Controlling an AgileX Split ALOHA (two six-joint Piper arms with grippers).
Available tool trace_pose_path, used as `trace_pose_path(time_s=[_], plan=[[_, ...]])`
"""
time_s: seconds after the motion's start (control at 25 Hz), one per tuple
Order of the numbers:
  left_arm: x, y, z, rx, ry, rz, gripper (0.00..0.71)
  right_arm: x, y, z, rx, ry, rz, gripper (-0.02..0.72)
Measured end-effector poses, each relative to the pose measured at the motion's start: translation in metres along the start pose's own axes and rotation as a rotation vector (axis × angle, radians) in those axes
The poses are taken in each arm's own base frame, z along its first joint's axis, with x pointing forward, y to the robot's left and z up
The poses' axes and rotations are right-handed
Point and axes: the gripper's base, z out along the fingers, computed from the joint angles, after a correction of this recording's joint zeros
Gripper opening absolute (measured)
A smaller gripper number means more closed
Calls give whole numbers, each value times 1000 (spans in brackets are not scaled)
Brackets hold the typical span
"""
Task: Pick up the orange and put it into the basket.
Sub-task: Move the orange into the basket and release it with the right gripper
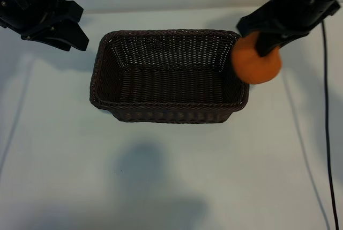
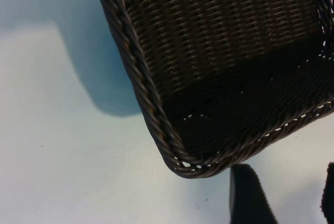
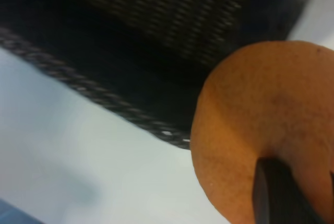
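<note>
The right tool (image 1: 263, 45) is clamped on the orange (image 1: 257, 61), holding it in the air just above the basket's (image 1: 169, 113) right end, the fruit overlapping the braided rim there (one dark finger (image 3: 276, 192) presses straight into the peel in the right wrist view). The basket sits in the middle of the pale surface (image 1: 171, 176), its dark woven floor bare. Over at the far left, the left tool (image 1: 56, 29) hangs apart from the basket's corner with its fingers (image 2: 249, 195) spread and nothing between them. A black cable (image 1: 327, 133) trails down the right side.
</note>
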Motion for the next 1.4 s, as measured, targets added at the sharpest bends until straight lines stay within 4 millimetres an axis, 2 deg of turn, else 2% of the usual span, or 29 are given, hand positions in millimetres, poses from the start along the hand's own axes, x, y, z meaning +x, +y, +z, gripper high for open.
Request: trace_pose_path(time_s=[0.24, 0.56, 1.16, 1.28, 1.4], plan=[[0, 0, 0, 1, 0, 0, 398, -1, 34, 6, -35, -14, -62, 84], [0, 0, 0, 1, 0, 0, 398, -3, 68, 16, -67, -71, -134, 84], [0, 0, 0, 3, -1, -1, 398, -14, 71, 16, -76, -194, -127, 84], [0, 0, 0, 3, -1, -1, 398, -17, 71, 23, -75, -191, -123, 84], [0, 0, 0, 3, -1, -1, 398, -21, 69, 37, -71, -175, -115, 84]])
